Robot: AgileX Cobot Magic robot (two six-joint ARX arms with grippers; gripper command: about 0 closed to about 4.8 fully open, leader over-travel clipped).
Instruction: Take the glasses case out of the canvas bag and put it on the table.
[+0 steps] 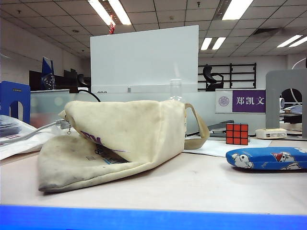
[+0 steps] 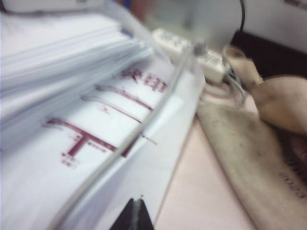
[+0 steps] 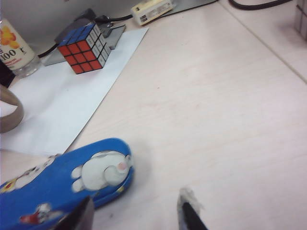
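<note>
The blue glasses case (image 1: pixel 266 159) with white cartoon figures lies flat on the beige table (image 1: pixel 192 187) at the right, outside the canvas bag (image 1: pixel 124 139). The off-white bag slumps on its side at centre left, one loop handle toward the case. Neither gripper shows in the exterior view. My right gripper (image 3: pixel 138 211) is open just above the table. The rounded end of the case (image 3: pixel 57 187) lies beside one finger, and nothing is between the jaws. My left gripper (image 2: pixel 136 213) is shut and empty over a stack of printed papers (image 2: pixel 72 120), with the bag (image 2: pixel 254 158) off to one side.
A Rubik's cube (image 1: pixel 237 133) stands on a white sheet behind the case, next to a stapler (image 1: pixel 220 127) and a small white box (image 1: pixel 271 133). A clear bottle (image 1: pixel 176 90) rises behind the bag. A power strip (image 2: pixel 192 48) and cables lie by the papers.
</note>
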